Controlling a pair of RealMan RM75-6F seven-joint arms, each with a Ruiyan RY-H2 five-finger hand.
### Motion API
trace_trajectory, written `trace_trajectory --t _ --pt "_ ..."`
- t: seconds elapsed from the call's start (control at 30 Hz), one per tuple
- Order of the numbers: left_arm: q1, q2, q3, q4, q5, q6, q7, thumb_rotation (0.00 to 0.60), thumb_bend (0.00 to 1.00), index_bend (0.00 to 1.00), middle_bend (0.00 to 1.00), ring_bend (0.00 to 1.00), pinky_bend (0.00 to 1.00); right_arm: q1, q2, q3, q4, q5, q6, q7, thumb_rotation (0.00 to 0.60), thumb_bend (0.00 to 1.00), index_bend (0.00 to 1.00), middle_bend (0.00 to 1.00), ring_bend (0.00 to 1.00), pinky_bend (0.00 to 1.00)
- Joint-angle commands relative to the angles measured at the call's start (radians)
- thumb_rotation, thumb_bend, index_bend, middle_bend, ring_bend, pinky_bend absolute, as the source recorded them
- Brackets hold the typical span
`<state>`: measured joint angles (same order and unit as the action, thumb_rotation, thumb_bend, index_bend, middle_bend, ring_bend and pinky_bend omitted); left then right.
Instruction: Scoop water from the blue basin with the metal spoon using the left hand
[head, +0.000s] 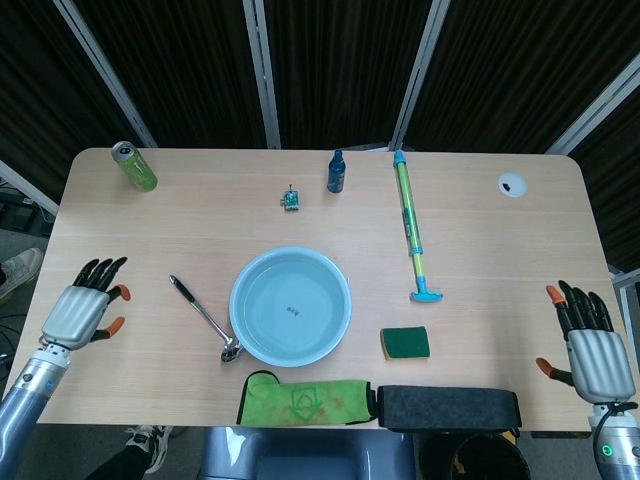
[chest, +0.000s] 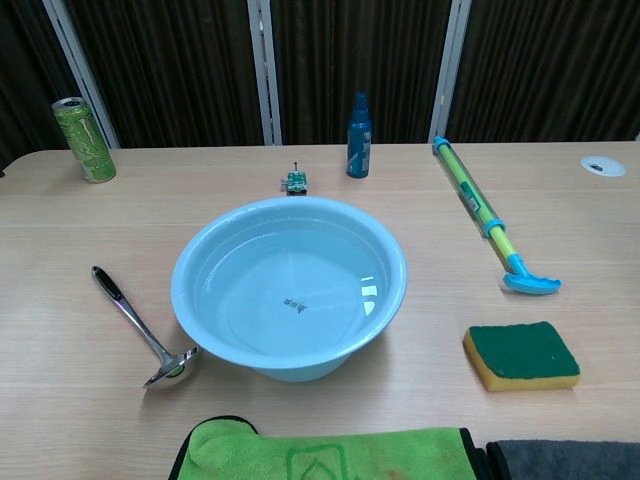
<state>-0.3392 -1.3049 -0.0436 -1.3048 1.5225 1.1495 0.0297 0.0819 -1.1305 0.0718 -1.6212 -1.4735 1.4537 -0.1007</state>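
Note:
The blue basin holds clear water and stands in the middle of the table. The metal spoon with a black handle tip lies flat just left of the basin, its bowl nearly touching the basin's rim. My left hand hovers over the table's left edge, fingers spread, holding nothing, well left of the spoon. My right hand hangs by the right edge, fingers apart and empty. Neither hand shows in the chest view.
A green can stands at the back left. A blue bottle, a small green object and a water pump toy lie behind the basin. A sponge, green cloth and dark cloth lie along the front.

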Motion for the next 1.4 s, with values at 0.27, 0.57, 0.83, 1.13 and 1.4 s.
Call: trace_trajectory --t 0.27,0.57,0.83,1.13,1.4 --pt "-0.088 -0.134 0.000 0.119 -0.025 -0.110 0.020 0.600 0.32 0.39 0.00 0.00 0.00 0.012 0.009 0.014 0.010 0.036 -0.029 0.026 0.600 0.00 0.00 0.00 0.00 0.00" --pt "-0.144 -0.201 0.000 0.153 -0.027 -0.158 0.036 0.600 0.32 0.42 0.00 0.00 0.00 0.015 0.025 0.018 0.018 0.043 -0.038 0.067 0.600 0.00 0.00 0.00 0.00 0.00" --pt "-0.168 -0.252 0.007 0.200 -0.044 -0.192 0.033 0.600 0.32 0.42 0.00 0.00 0.00 0.014 0.033 0.016 0.022 0.040 -0.036 0.086 0.600 0.00 0.00 0.00 0.00 0.00" --pt "-0.189 -0.302 0.018 0.251 -0.039 -0.201 0.016 0.600 0.32 0.43 0.00 0.00 0.00 0.015 0.040 0.018 0.024 0.046 -0.040 0.102 0.600 0.00 0.00 0.00 0.00 0.00" --pt "-0.207 -0.339 0.024 0.295 -0.036 -0.206 0.001 0.600 0.32 0.44 0.00 0.00 0.00 0.013 0.043 0.015 0.025 0.040 -0.036 0.111 0.600 0.00 0.00 0.00 0.00 0.00"
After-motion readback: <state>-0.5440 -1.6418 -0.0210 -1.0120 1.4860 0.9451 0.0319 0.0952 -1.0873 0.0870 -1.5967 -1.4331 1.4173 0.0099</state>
